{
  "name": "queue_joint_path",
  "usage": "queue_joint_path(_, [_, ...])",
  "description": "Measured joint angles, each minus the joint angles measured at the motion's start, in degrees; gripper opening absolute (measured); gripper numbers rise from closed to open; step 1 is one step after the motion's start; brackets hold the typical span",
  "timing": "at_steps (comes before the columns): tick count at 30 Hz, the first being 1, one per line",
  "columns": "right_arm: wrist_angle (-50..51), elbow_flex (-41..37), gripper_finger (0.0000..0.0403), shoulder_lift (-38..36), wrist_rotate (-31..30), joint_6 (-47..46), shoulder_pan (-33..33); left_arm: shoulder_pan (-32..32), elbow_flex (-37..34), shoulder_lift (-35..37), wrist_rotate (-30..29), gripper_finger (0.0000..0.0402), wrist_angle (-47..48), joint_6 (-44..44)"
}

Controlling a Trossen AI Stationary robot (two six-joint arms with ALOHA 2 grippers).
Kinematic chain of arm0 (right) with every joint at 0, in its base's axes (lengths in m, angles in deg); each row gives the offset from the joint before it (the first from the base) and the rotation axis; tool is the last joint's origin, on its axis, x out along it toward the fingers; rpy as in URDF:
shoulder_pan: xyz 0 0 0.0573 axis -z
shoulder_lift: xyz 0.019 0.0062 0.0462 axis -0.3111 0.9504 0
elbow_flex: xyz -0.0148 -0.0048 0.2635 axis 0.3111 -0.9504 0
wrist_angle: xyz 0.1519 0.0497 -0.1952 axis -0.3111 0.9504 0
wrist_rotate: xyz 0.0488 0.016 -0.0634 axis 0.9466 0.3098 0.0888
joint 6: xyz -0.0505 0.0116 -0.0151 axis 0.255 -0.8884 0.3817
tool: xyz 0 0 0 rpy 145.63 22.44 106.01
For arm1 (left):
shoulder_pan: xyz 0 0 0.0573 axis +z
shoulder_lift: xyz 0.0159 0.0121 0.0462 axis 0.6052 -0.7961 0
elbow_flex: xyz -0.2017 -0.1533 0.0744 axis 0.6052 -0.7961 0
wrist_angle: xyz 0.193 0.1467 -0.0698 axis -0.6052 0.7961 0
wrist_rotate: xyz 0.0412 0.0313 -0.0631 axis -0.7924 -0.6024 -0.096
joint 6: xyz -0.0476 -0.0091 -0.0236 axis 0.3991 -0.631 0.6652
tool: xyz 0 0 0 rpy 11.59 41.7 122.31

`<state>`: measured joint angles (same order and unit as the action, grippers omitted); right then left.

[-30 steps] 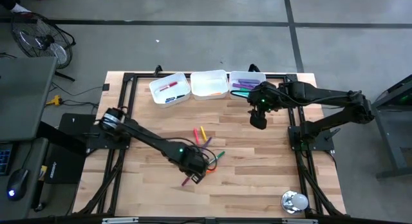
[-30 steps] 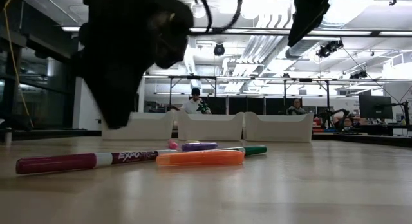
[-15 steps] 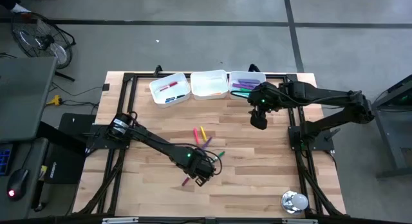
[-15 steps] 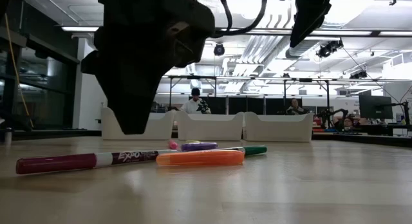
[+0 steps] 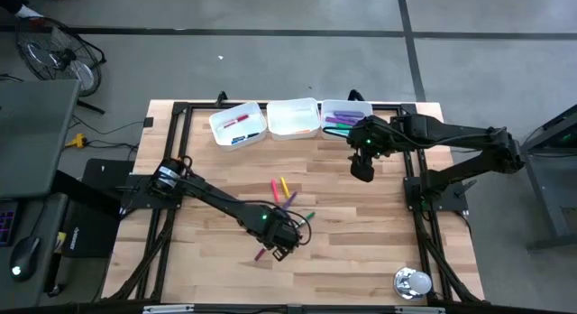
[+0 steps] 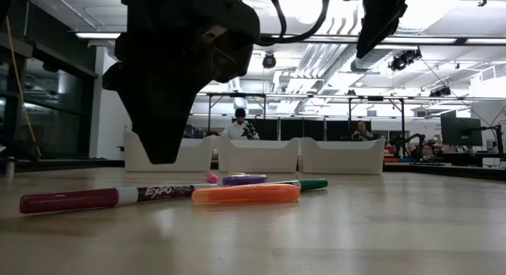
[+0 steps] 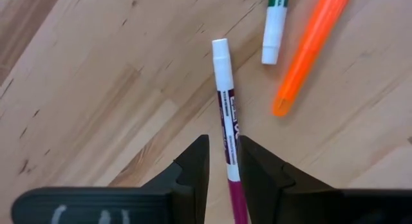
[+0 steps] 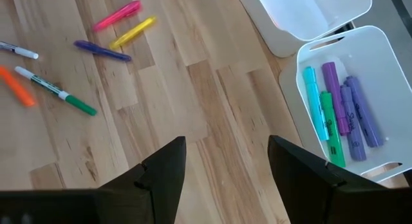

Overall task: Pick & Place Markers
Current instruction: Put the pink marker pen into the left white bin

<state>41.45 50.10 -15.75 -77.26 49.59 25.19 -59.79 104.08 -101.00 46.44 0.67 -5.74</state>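
A magenta marker [image 7: 226, 114] with a white barrel lies flat on the table near the front; it also shows in the low view as the magenta marker [image 6: 103, 197]. My left gripper [image 7: 224, 153] hangs above it, pointing down, open, one finger on either side of its barrel and clear of it [image 6: 162, 152]. Beside it lie an orange marker [image 7: 312, 50] and a green marker [image 6: 312, 184]. Pink, yellow and purple markers [image 5: 284, 191] lie farther back. My right gripper [image 8: 226, 153] waits open and high near the far right tray [image 5: 345, 115].
Three white trays stand along the far edge. The left tray [image 5: 239, 124] holds a red and a blue marker. The middle tray [image 5: 294, 117] shows something orange inside. The right tray's rim [image 8: 386, 37] encloses purple, green and teal markers [image 8: 341, 108]. A shiny round object [image 5: 412, 282] sits near the front right.
My left gripper has tipped a little more upright over the magenta marker, then kept still. No marker has moved.
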Motion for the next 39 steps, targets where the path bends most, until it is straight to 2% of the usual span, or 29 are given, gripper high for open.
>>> queue_joint_path(5, [0.00, 0.00, 0.0209, 0.00, 0.14, 0.00, 0.00, -0.46, 0.01, -0.42, 0.86, 0.0076, -0.08, -0.68])
queue_joint_path(12, [0.00, -0.02, 0.0209, 0.00, 0.34, 0.02, 0.00, -0.39, 0.35, -3.47, 5.70, 0.0076, -2.40, -1.14])
queue_joint_path(17, [0.23, -0.02, 0.0209, 0.00, 0.36, 0.02, 0.00, -1.16, 0.13, -4.30, 4.09, 0.0076, -3.43, -1.40])
queue_joint_path(27, [0.99, -0.02, 0.0209, 0.00, 1.25, 0.02, 0.00, -0.64, 0.30, -5.28, 5.34, 0.0076, -2.84, -2.07])
queue_joint_path(29, [1.07, -0.02, 0.0209, 0.00, 1.23, 0.02, 0.00, -0.31, 1.53, -5.49, 5.04, 0.0076, -0.70, -1.68])
queue_joint_path(32, [1.28, -0.02, 0.0209, 0.00, 1.23, 0.03, 0.00, -0.33, 4.46, -5.94, 0.86, 0.0076, 8.66, -0.44])
queue_joint_path(34, [1.29, -0.01, 0.0209, 0.00, 1.23, 0.02, 0.00, -0.30, 6.96, -5.85, -1.00, 0.0076, 11.29, -0.12])
queue_joint_path(39, [1.85, -0.01, 0.0209, 0.00, 1.39, 0.02, 0.00, 1.16, 7.87, -5.84, -0.24, 0.0079, 16.17, -1.13])
